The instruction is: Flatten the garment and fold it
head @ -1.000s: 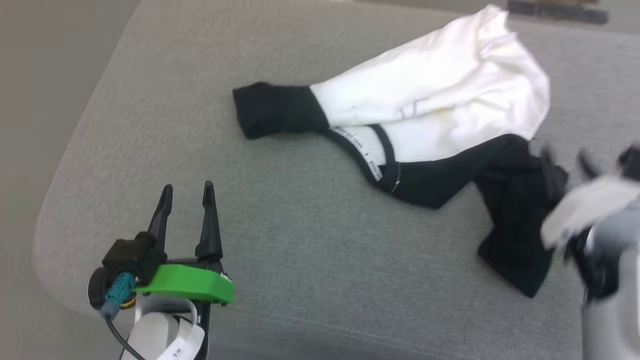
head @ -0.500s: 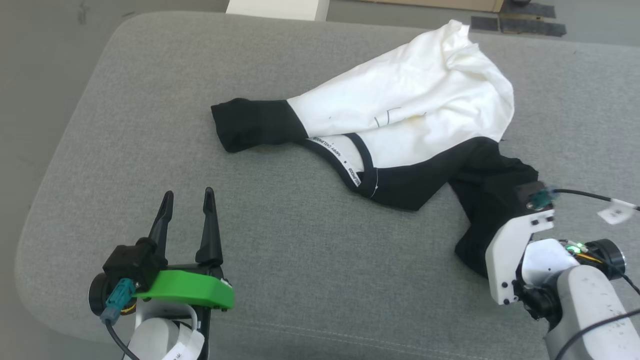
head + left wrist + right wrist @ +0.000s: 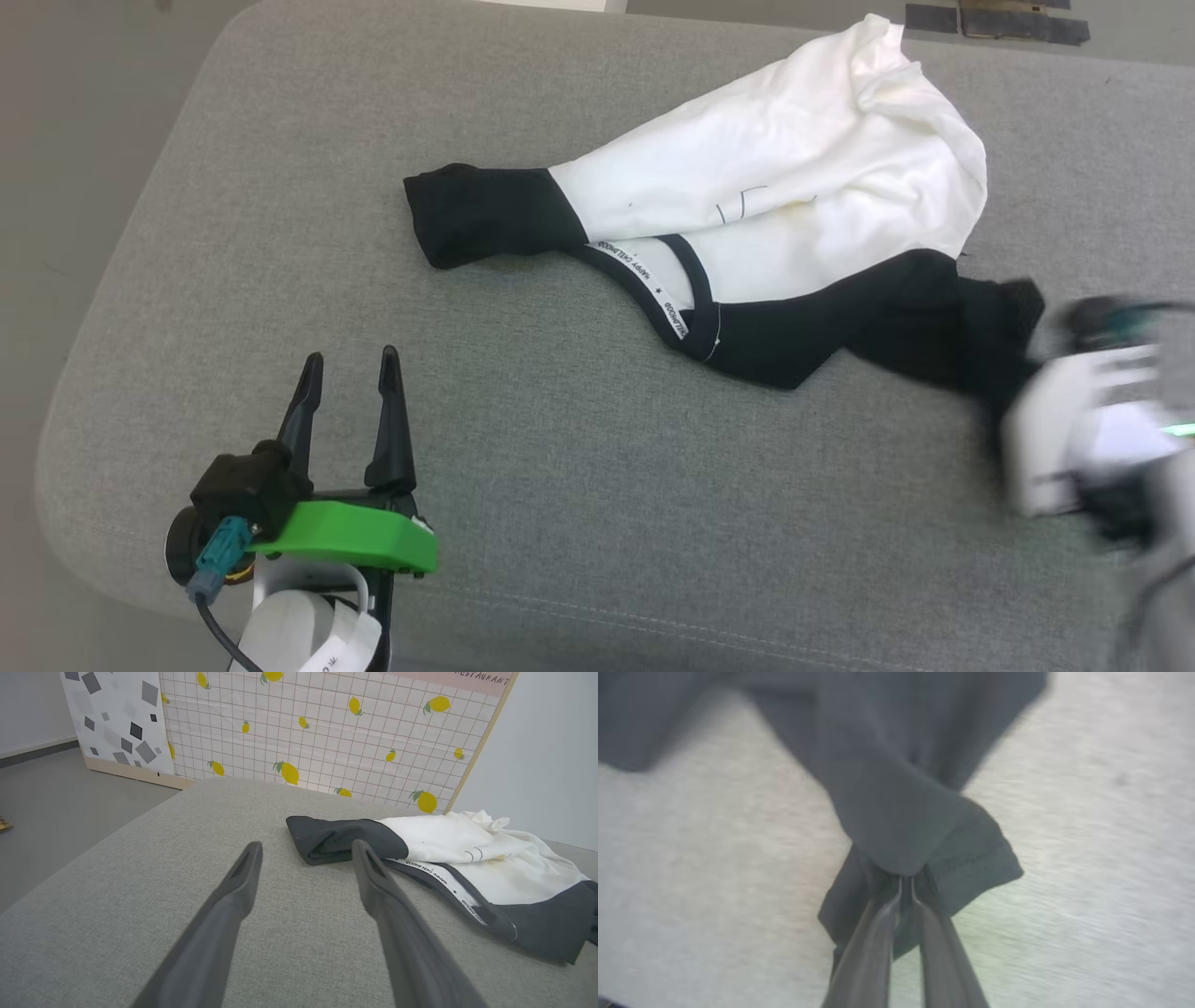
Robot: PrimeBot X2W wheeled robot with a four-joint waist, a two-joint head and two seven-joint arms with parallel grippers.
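The garment, a white T-shirt with black sleeves and black collar trim, lies crumpled across the far right of the grey cushion. One black sleeve points left; the other black sleeve stretches right. My right gripper is shut on that right sleeve's hem, the cloth bunched between its fingertips; in the head view its arm is a blur at the right edge. My left gripper stands open at the lower left, well short of the shirt, and its fingers frame the left sleeve.
The cushion's rounded left edge drops to grey floor. A lemon-print grid panel stands behind the cushion in the left wrist view. Bare cushion spreads between the left gripper and the shirt.
The right gripper has shut on the right black sleeve and pulled it out to the right, so the sleeve lies stretched rather than hanging down. The head camera shifted. The left gripper stayed put.
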